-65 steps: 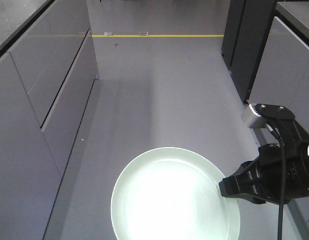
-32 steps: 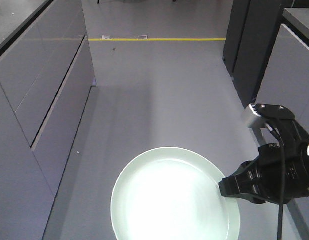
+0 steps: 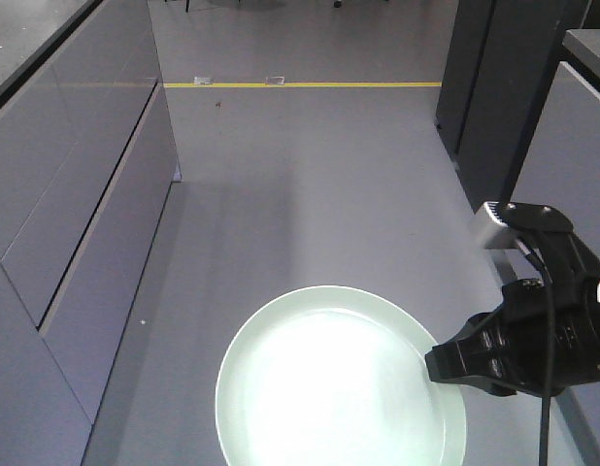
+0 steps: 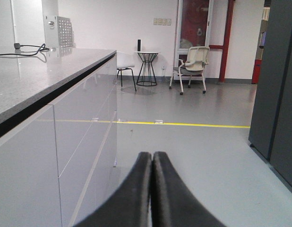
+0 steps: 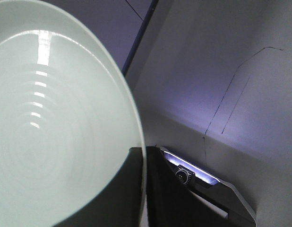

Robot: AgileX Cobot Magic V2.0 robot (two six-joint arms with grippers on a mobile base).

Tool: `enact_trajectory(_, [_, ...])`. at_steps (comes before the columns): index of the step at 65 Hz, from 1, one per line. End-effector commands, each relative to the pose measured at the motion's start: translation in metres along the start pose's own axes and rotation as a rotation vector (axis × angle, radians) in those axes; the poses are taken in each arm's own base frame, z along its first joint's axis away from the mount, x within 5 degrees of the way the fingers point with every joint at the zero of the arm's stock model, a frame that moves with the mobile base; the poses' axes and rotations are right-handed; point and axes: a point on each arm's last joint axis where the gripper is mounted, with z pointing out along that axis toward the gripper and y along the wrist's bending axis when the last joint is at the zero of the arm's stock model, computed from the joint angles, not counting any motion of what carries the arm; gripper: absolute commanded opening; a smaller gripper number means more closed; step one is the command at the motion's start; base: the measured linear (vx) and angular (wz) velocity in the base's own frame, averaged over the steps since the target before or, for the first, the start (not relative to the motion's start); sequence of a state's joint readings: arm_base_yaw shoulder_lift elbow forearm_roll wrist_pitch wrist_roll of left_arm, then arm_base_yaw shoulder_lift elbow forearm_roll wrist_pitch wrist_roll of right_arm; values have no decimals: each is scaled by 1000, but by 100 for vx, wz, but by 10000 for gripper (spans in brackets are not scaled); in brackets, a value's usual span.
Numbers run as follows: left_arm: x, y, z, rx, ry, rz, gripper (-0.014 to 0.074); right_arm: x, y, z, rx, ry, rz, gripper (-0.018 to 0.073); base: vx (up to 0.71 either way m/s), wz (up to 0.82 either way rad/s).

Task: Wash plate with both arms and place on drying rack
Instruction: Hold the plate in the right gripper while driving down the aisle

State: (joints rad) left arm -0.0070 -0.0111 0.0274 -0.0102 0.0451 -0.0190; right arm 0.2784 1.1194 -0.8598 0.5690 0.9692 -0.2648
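Plate (image 3: pixel 329 388) unchanged in R claw (image 3: pixel 434 367); yellow line (image 3: pixel 300 84) lower vs prev

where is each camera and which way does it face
Front: high on the robot, facing down and forward over the aisle floor; shows the right arm holding the plate.
Left wrist: low, level down the aisle; shut jaws show.
Right wrist: looks across the plate, jaws on its rim.
Front and right wrist share the plate.
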Motion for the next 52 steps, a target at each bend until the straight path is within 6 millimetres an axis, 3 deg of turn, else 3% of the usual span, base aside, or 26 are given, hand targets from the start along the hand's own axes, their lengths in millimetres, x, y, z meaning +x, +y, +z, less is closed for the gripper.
enact_trajectory(1, [-19, 0, -3, 3, -125, -15, -6, -8, 8, -11, -26, -81, -10, -8, 22, -1])
enact_trajectory(52, [-19, 0, -3, 3, -125, -15, -6, -8, 8, -11, -26, -81, -10, -8, 21, 2])
